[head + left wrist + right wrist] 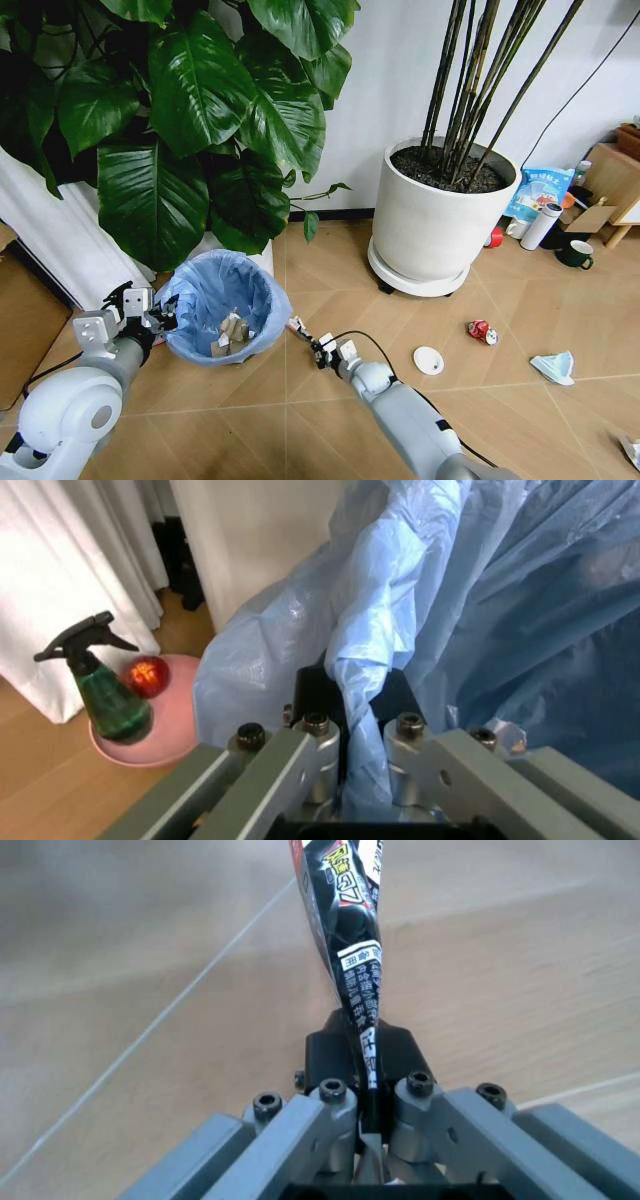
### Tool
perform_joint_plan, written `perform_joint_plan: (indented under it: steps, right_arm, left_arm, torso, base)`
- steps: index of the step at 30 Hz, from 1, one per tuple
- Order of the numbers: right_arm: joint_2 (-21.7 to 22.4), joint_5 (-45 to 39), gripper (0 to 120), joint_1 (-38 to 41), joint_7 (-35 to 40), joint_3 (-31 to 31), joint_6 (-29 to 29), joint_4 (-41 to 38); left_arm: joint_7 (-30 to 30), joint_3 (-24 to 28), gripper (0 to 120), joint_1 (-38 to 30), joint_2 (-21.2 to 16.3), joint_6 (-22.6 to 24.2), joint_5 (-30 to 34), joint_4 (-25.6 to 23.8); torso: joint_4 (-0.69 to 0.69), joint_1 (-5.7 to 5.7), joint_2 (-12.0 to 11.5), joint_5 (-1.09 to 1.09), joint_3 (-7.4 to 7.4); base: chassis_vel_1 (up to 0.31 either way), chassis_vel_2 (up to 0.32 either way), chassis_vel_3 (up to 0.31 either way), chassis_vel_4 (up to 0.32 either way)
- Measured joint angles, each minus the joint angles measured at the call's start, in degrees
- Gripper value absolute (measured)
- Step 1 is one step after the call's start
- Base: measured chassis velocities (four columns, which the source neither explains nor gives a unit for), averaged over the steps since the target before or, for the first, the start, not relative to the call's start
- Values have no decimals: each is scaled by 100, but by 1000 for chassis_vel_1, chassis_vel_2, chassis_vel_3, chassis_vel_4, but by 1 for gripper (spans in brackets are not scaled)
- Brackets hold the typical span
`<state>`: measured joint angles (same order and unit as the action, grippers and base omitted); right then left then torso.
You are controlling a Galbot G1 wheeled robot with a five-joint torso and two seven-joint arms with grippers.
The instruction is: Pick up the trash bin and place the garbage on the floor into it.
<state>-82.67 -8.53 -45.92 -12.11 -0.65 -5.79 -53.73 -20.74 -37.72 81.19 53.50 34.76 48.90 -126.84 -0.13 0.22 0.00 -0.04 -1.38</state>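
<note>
The trash bin, round and lined with a crinkly light blue bag, is held up off the wood floor with paper wads inside. My left gripper is shut on its near left rim; the left wrist view shows the blue bag pinched between the fingers. My right gripper is just right of the bin, shut on a black and red wrapper. More garbage lies on the floor to the right: a white disc, a red can, a pale blue scrap.
A large white pot with bamboo stems stands behind, a broad-leafed plant overhangs the bin. A white thermos, a dark mug and bags crowd the far right. A green spray bottle on a pink dish stands by the curtain.
</note>
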Motion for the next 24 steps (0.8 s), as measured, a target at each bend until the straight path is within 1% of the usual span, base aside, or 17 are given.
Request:
perform_joint_plan:
  steps: [1,4,5,9,10,13,14,17,18,21,22,23,24]
  right_arm:
    - [0,0,0,0,0,0,0,0]
    - [288,-326,0,-233,141,-195,-189,-825]
    - [288,-326,0,-233,141,-195,-189,-825]
    - [744,-647,0,-546,240,-570,-297,-2193]
    - [744,-647,0,-546,240,-570,-297,-2193]
    - [1093,-1202,0,-790,357,-819,-504,-3220]
    - [1093,-1202,0,-790,357,-819,-504,-3220]
    - [1304,-1759,0,-939,618,-889,-776,-4263]
    - [1304,-1759,0,-939,618,-889,-776,-4263]
    - [1529,-2260,0,-981,869,-797,-1072,-5233]
    - [1592,-2373,0,-983,918,-753,-1134,-5417]
    - [1592,-2373,0,-983,918,-753,-1134,-5417]
    - [1712,-2531,0,-997,987,-666,-1211,-5695]
  left_arm:
    - [0,0,0,0,0,0,0,0]
    - [7,56,0,-25,-1,23,18,26]
    - [7,56,0,-25,-1,23,18,26]
    - [14,217,0,-79,0,121,118,127]
    - [14,217,0,-79,0,121,118,127]
    - [40,421,0,-207,-27,195,229,298]
    - [40,421,0,-207,-27,195,229,298]
    - [121,599,0,-332,-34,240,266,464]
    - [121,599,0,-332,-34,240,266,464]
    - [145,839,0,-442,-45,280,288,615]
    - [146,910,0,-475,-50,286,289,635]
    - [146,910,0,-475,-50,286,289,635]
    - [145,1030,0,-546,-53,297,294,662]
  torso:
    - [0,0,0,0,0]
    - [0,0,0,1,0]
    - [0,0,0,1,0]
    - [0,0,0,0,0]
    - [0,0,0,0,0]
    - [-1,0,0,1,0]
    - [-1,0,0,1,0]
    - [0,0,0,1,1]
    - [0,0,0,1,1]
    - [1,0,0,0,1]
    - [1,0,0,1,1]
    - [1,0,0,1,1]
    - [2,0,-1,1,0]
  base:
    - [0,0,0,0]
    - [0,0,0,0]
    - [0,0,0,0]
    - [0,0,0,0]
    - [0,0,0,0]
    - [0,0,0,0]
    - [0,0,0,0]
    - [0,0,0,0]
    - [0,0,0,0]
    - [0,0,0,0]
    - [0,0,0,0]
    - [0,0,0,0]
    - [0,0,0,0]
